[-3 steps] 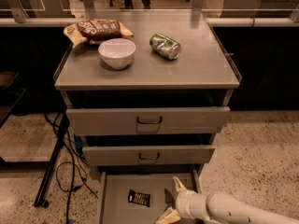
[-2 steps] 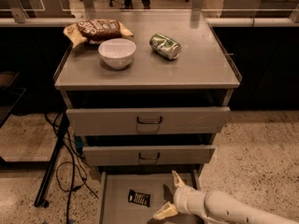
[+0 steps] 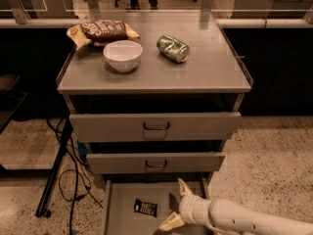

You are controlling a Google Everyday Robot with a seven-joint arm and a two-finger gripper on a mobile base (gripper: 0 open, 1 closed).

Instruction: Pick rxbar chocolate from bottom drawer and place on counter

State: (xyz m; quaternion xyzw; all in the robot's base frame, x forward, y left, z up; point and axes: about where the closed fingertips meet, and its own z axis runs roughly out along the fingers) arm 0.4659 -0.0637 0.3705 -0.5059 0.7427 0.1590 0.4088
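The rxbar chocolate (image 3: 145, 207) is a small black wrapper with white lettering. It lies flat on the floor of the open bottom drawer (image 3: 117, 214), left of centre. My gripper (image 3: 176, 206) hangs over the drawer just right of the bar, not touching it. Its two pale fingers (image 3: 185, 187) are spread wide apart and hold nothing. The white arm comes in from the lower right. The counter (image 3: 205, 70) is the grey cabinet top above the three drawers.
On the counter lie a brown chip bag (image 3: 101, 31), a white bowl (image 3: 122, 54) and a green can (image 3: 173, 48) on its side. The two upper drawers (image 3: 155, 127) are pulled out a little. Black cables and a stand leg (image 3: 57, 165) are on the floor at left.
My gripper has moved a little to the left over the drawer floor, closer to the bar. The bar has not moved.
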